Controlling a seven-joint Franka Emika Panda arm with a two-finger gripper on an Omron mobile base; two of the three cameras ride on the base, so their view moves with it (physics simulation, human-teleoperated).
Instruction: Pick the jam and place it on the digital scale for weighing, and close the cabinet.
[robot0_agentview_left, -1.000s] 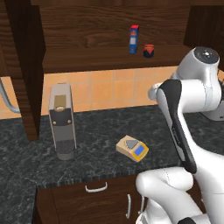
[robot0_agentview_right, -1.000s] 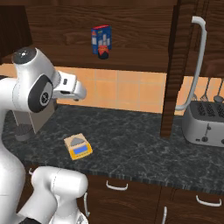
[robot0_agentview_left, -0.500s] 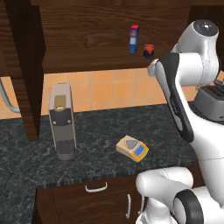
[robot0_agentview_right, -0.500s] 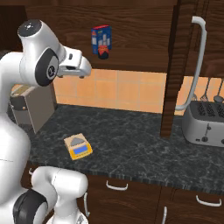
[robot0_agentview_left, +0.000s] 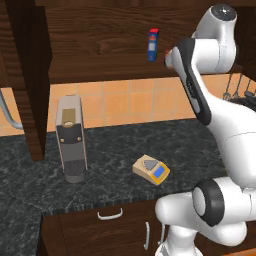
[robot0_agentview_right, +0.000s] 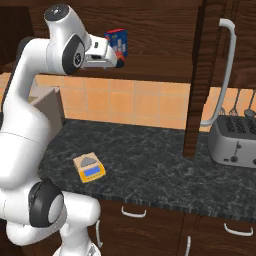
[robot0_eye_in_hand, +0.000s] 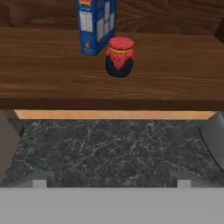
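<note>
Nothing done yet; jam (robot0_eye_in_hand: 120, 56) on cabinet (robot0_agentview_left: 100, 40) shelf ahead of claw (robot0_eye_in_hand: 109, 178), jaws spread, empty; scale (robot0_agentview_left: 151, 169) well below; doors open.

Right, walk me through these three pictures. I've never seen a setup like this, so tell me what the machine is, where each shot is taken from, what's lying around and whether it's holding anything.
This is a computer-rendered kitchen. The white machine is a robot arm on a base that can drive. Two pictures come from cameras on that base, behind the arm to its left and right, so both show the same scene from two sides. The third comes from a camera on the hand, looking along its pincer, whose two fingertips rise at the bottom, set apart, with nothing between them.

On the dark counter lie a small yellow scale, a tall grey coffee machine and, to the right, a toaster. Above, the brown cabinet stands open. On its shelf sit a blue carton and, beside it, the red-lidded jam jar. The hand is raised towards that shelf.
</note>
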